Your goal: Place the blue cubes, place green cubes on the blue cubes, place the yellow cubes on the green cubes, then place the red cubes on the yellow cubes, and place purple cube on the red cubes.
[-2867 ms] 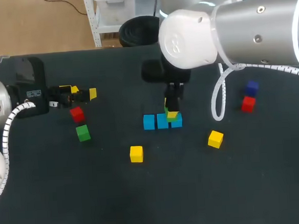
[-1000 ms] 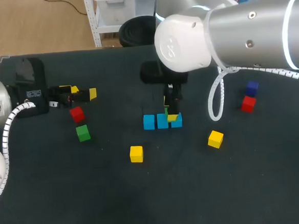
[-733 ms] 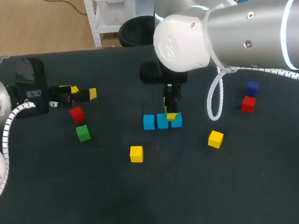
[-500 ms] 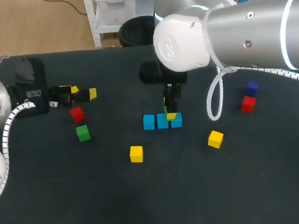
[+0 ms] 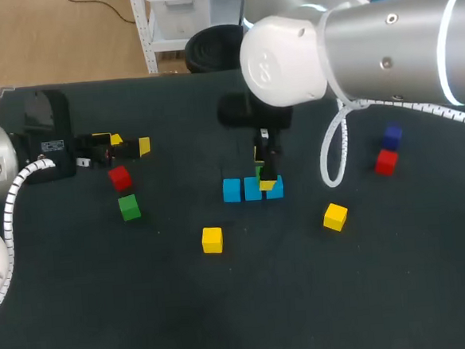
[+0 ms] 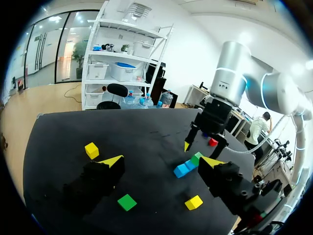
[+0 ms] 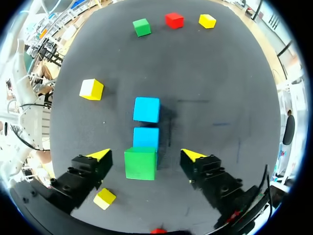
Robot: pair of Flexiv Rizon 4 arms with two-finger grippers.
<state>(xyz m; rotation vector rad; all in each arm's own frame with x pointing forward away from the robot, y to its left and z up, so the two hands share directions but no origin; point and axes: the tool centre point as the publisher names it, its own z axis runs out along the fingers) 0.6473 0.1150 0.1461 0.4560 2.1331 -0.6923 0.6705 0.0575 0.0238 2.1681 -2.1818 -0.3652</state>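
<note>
Three blue cubes point(image 5: 232, 190) lie in a row mid-table. A green cube point(image 7: 141, 163) rests on the row's right end, above the blue cubes point(image 7: 146, 109), and hides the third one in the right wrist view. My right gripper point(image 7: 145, 154) hangs over it, open, with a gap between each finger and the cube. In the head view the right gripper point(image 5: 264, 169) straddles the green cube point(image 5: 260, 175). My left gripper point(image 6: 161, 161) is open and empty at the table's left, and in the head view the left gripper point(image 5: 111, 143) is beside a yellow cube point(image 5: 143, 146).
At the left lie a red cube point(image 5: 119, 177) and a second green cube point(image 5: 129, 206). Yellow cubes sit at the front point(image 5: 212, 240) and front right point(image 5: 335, 216). A red cube point(image 5: 386, 162) and a purple cube point(image 5: 391, 138) lie at the right.
My right gripper has let go of the green cube, which stays on the blue row, and the arm has barely moved. The left arm has not moved.
</note>
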